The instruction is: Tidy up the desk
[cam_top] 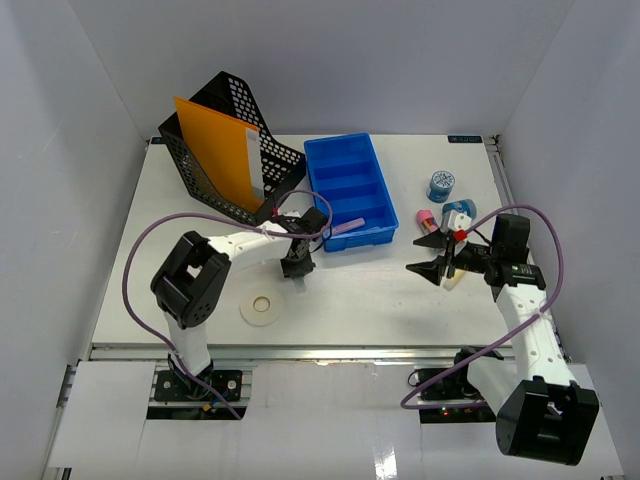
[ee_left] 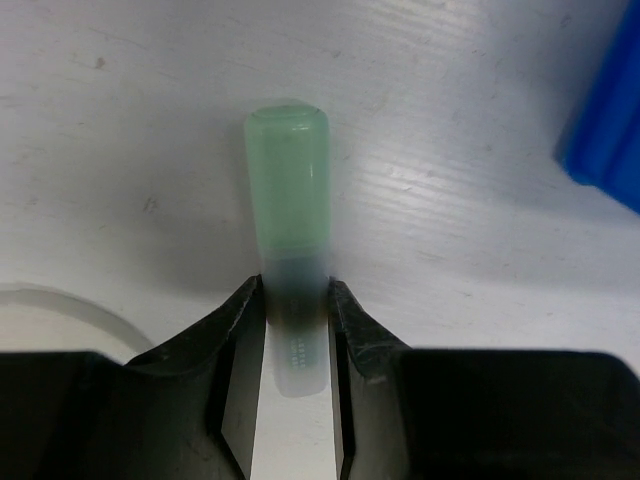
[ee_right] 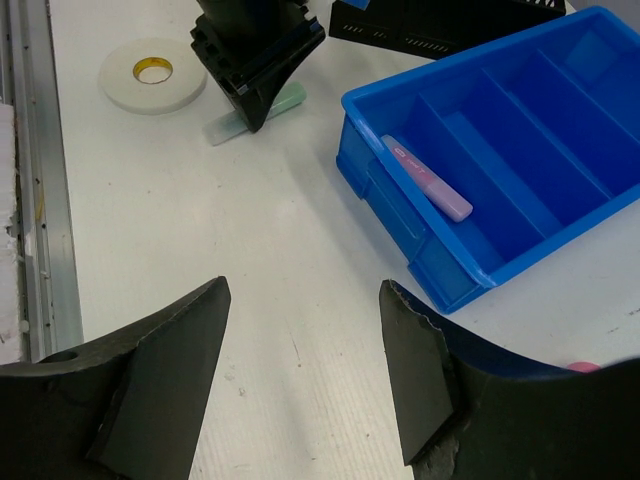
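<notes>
On the white desk lies a pale green marker, its cap pointing away from my left wrist. My left gripper has both fingers pressed against the marker's clear end, so it is shut on it, low on the desk just in front of the blue tray. The right wrist view shows the same grip, the left gripper over the green marker. My right gripper hovers open right of the tray, nothing between its fingers.
A pink marker lies in the tray's near compartment. A black mesh file holder with an orange folder stands back left. A white tape roll lies front left. A blue round tin and small items sit at right.
</notes>
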